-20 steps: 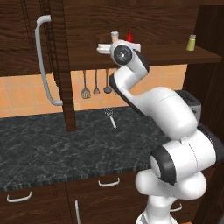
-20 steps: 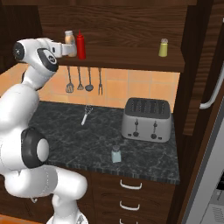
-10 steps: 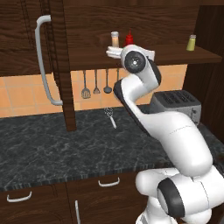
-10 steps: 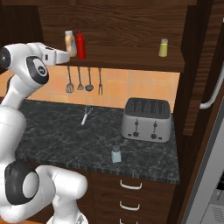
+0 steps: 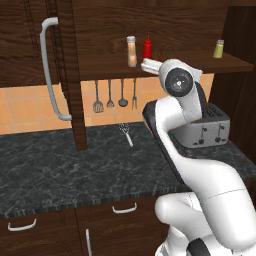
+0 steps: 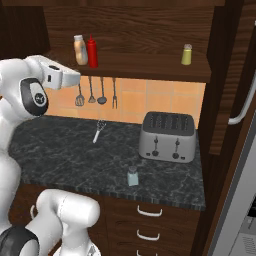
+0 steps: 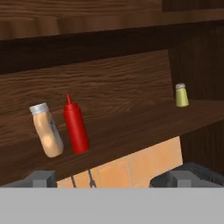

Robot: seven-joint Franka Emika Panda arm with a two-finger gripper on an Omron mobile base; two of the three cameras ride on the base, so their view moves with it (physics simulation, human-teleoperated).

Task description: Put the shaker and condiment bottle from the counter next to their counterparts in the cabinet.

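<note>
Black marbled stone forms the counter (image 6: 60,150), which runs above dark wood drawers (image 6: 150,220). Nearest the front edge, in the right base view, the shaker (image 6: 132,176) stands upright on the stone, just in front of a silver toaster (image 6: 167,136) and apart from it. A whisk (image 6: 98,131) lies flat farther back, toward the orange tiled wall, where four utensils (image 5: 115,95) hang in a row beneath the shelf.

The white arm rises from the base and bends upward; its gripper (image 7: 109,177) sits just below and in front of the shelf edge, jaws spread wide with nothing between them. In the hand view one dark fingertip (image 7: 41,178) shows at the lower left, the other at the lower right.

Beyond the gripper, the cabinet (image 5: 165,30) holds one wide shelf board. On it, the condiment bottle (image 7: 47,130) stands just beside the red squeeze bottle (image 7: 75,124), to its left in all three views; whether they touch cannot be told. The yellow-green shaker (image 7: 181,95) stands well apart at the far right of the shelf. The cabinet door (image 5: 30,60), with its curved grey handle (image 5: 52,70), hangs at the left.
</note>
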